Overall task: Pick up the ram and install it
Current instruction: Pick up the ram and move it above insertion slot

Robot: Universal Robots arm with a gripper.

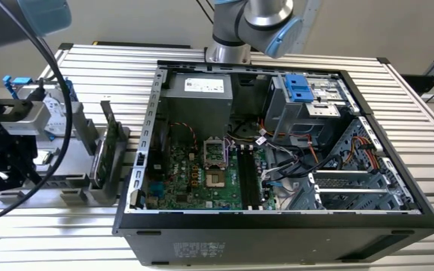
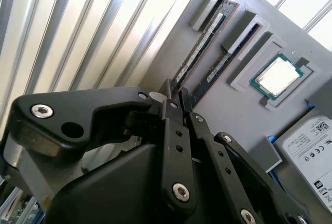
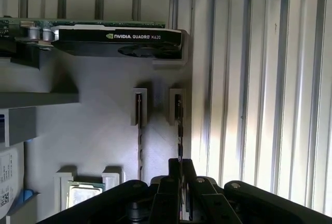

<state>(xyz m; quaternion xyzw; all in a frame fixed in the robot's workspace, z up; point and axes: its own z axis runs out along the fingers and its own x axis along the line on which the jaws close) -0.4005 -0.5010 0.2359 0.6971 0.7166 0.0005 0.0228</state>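
Note:
Two thin ram sticks stand on edge in slots of a grey holder tray (image 3: pixel 98 130). In the first wrist view, one ram (image 3: pixel 179 125) runs straight into the narrow gap between my fingertips, and the other stick (image 3: pixel 139 130) stands free beside it. My gripper (image 3: pixel 180 166) has its fingers drawn close together on either side of the middle of that ram, which still sits in its slot. The second wrist view shows the same: the gripper (image 2: pixel 175 93) sits at the middle of the nearer ram (image 2: pixel 202 42). In the exterior view my arm's wrist (image 1: pixel 13 121) hangs over the tray at the left.
The open computer case (image 1: pixel 398 169) lies at the exterior view's right, with dark memory slots (image 1: pixel 248 175) on its motherboard. The tray also holds a green graphics card (image 3: pixel 116 36), a processor chip (image 2: pixel 277 76) and a hard drive (image 2: pixel 311 151). Ribbed metal table (image 1: pixel 428 113) lies all around.

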